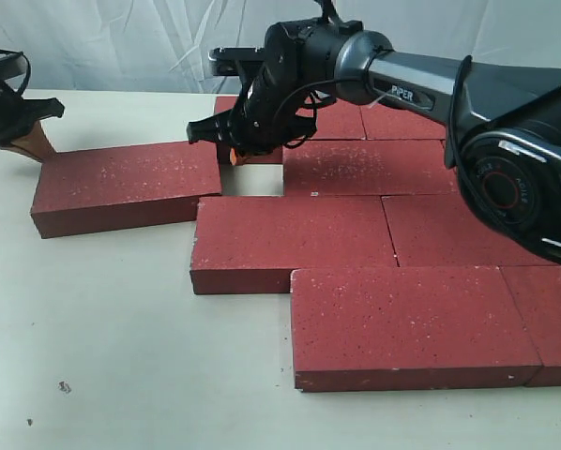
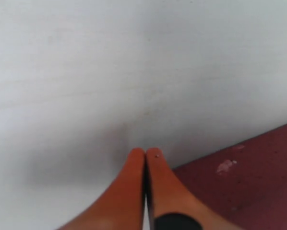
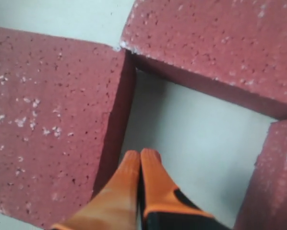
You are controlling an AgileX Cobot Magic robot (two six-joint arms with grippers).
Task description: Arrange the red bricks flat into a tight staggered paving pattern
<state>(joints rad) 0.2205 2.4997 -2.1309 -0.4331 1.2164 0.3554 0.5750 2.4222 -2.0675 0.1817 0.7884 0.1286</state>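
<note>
Several red bricks lie flat in staggered rows at the right. One red brick lies at the left, slightly angled, its corner touching a middle-row brick. A small bare gap is left between it and a back-row brick. My right gripper is shut and empty, its tips down in that gap close beside the left brick's end face. My left gripper is shut and empty at that brick's far left corner.
The bricks lie on a pale table, with bare surface at the front left. White cloth hangs behind. The right arm reaches across over the back row. A small speck lies near the front left.
</note>
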